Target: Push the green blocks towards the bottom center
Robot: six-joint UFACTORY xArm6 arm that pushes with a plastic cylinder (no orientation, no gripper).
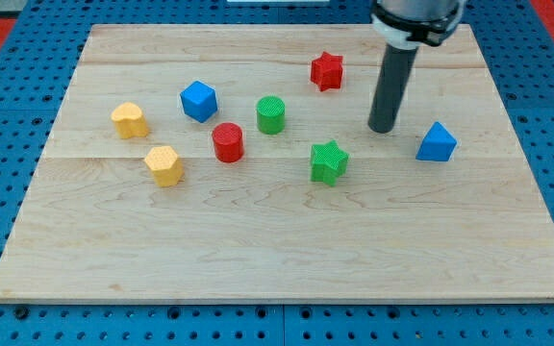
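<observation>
A green cylinder point(270, 114) stands near the board's middle, a little toward the view's top. A green star point(328, 160) lies to its lower right, near the centre. My tip point(383, 128) rests on the board to the upper right of the green star, apart from it, and well to the right of the green cylinder. It touches no block.
A red star point(326, 70) lies above-left of the tip, and a blue block point(437, 142) to its right. A red cylinder point(227, 142), a blue cube point(198, 100) and two yellow blocks point(130, 119) point(164, 164) sit to the left. The wooden board point(287, 259) ends at a pegboard surround.
</observation>
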